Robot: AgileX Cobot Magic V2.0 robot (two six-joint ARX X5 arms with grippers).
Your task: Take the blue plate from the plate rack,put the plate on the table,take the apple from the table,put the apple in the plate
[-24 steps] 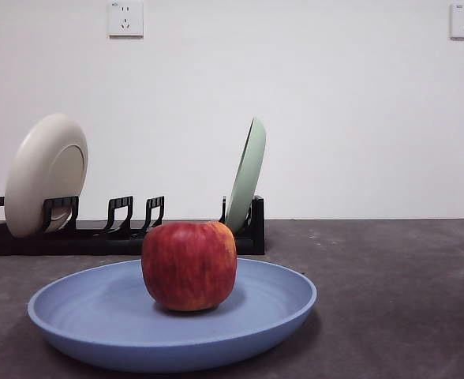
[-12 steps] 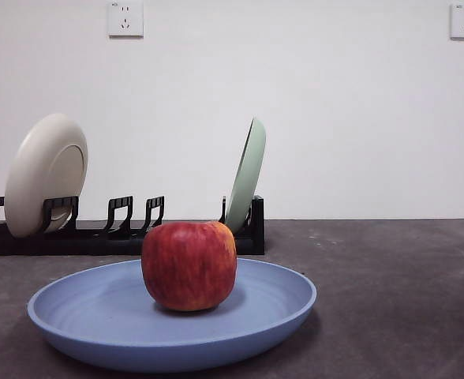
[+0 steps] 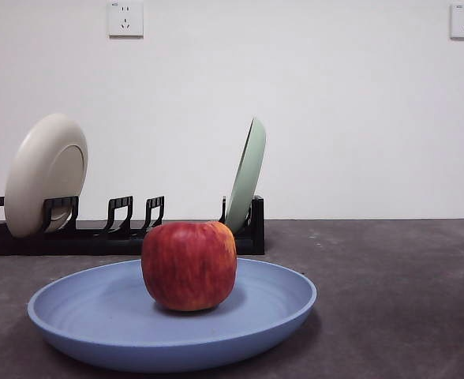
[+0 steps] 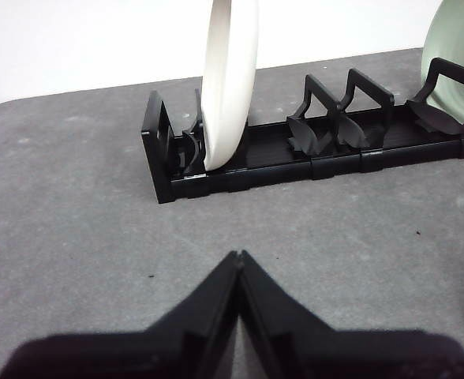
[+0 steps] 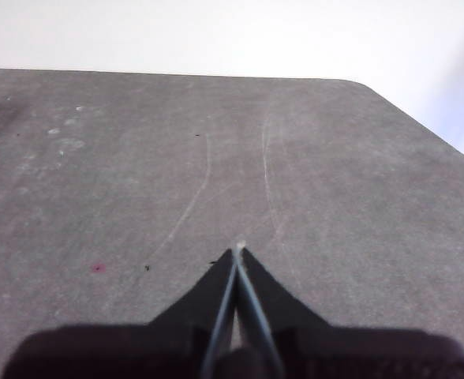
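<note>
The red apple [image 3: 189, 265] rests in the middle of the blue plate [image 3: 82, 316], which lies flat on the dark grey table [image 3: 390, 292] near the front. Behind them stands the black plate rack [image 3: 121, 229], also seen in the left wrist view as the plate rack [image 4: 311, 158]. My left gripper [image 4: 238, 257] is shut and empty, hovering over bare table in front of the rack's end. Over bare table away from everything, my right gripper [image 5: 237, 253] is shut and holds nothing. Neither arm shows in the front view.
A cream plate [image 3: 46, 174] stands in the rack's left end, shown edge-on as the cream plate [image 4: 230, 79] in the left wrist view. A pale green plate [image 3: 248, 175] leans at the rack's right end. The table's corner edge [image 5: 421, 118] shows in the right wrist view.
</note>
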